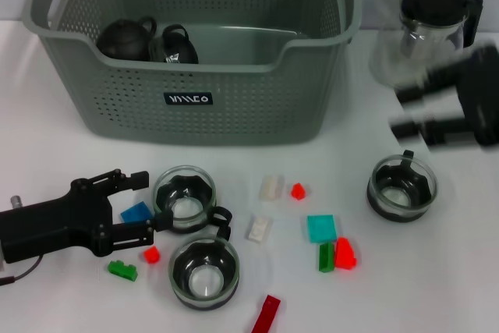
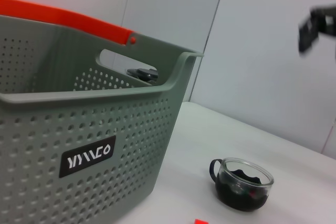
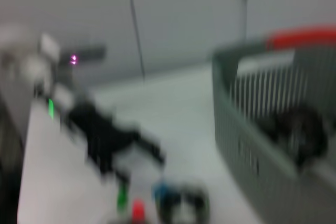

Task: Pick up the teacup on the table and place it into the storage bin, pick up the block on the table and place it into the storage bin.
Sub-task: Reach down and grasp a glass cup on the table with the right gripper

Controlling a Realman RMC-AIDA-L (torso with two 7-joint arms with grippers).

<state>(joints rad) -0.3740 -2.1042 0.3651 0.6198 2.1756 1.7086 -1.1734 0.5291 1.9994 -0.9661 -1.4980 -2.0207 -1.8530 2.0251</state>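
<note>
The grey-green storage bin stands at the back, with two dark teacups inside. Three glass teacups are on the table: two on the left and one on the right. My left gripper lies low at the left and is open. A blue block sits between its fingers, beside the nearer teacup. My right gripper hovers blurred above the right teacup, open and empty. The left wrist view shows the bin and the right teacup.
A glass jug with a black lid stands at the back right, close to the right arm. Loose blocks are scattered in front: white, cyan, green, red and a dark red bar.
</note>
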